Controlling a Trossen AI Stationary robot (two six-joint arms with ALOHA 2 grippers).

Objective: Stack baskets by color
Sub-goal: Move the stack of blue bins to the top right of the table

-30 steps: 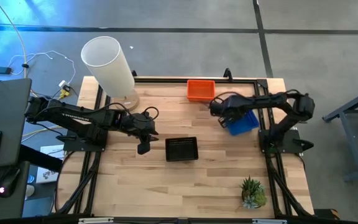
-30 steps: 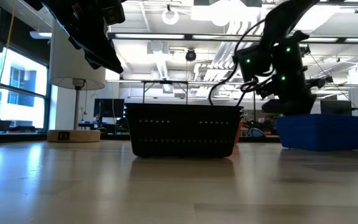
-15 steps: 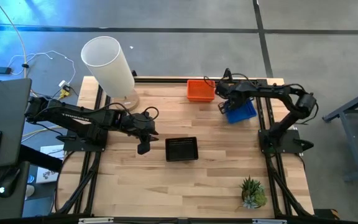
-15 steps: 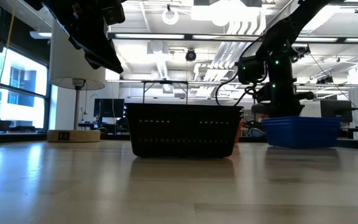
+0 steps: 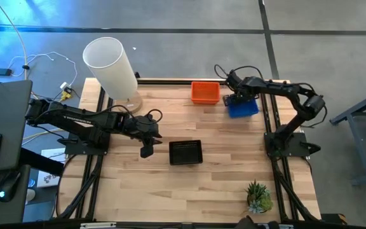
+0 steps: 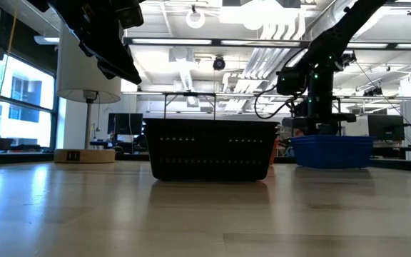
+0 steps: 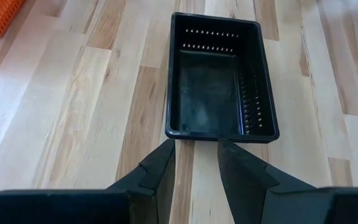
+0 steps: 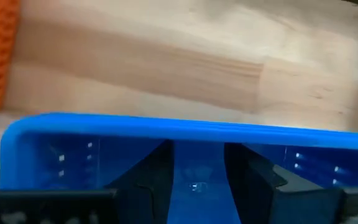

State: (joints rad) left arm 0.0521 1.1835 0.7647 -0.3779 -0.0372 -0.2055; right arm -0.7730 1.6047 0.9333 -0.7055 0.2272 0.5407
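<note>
A blue basket (image 5: 243, 108) stands near the table's far right, just right of an orange basket (image 5: 205, 93). My right gripper (image 5: 235, 100) reaches down into the blue basket at its far left corner, its fingers apart (image 8: 197, 149). A black basket (image 5: 186, 152) rests on its bottom at mid-table. My left gripper (image 5: 147, 151) hovers open just left of the black basket (image 7: 219, 81), touching nothing. My right gripper comes steeply from above into the blue basket. Both fingers (image 8: 160, 171) stand inside it, in front of one long wall's inner face (image 8: 194, 180) below the rim (image 8: 185, 127). The fingertips and the exact place of touch are hidden. The basket sits level and low (image 6: 332, 151).
A tall white cylinder (image 5: 113, 67) stands at the far left corner. A small green plant (image 5: 258, 197) sits near the front right. Black frame rails (image 5: 170, 81) run along the table's edges. Bare wood lies between the black basket and the far baskets.
My right gripper has swung toward the table's far edge and a little left, toward the orange basket, turning as it went. The blue basket has gone with it, staying level, and now lies squarer beside the orange basket.
</note>
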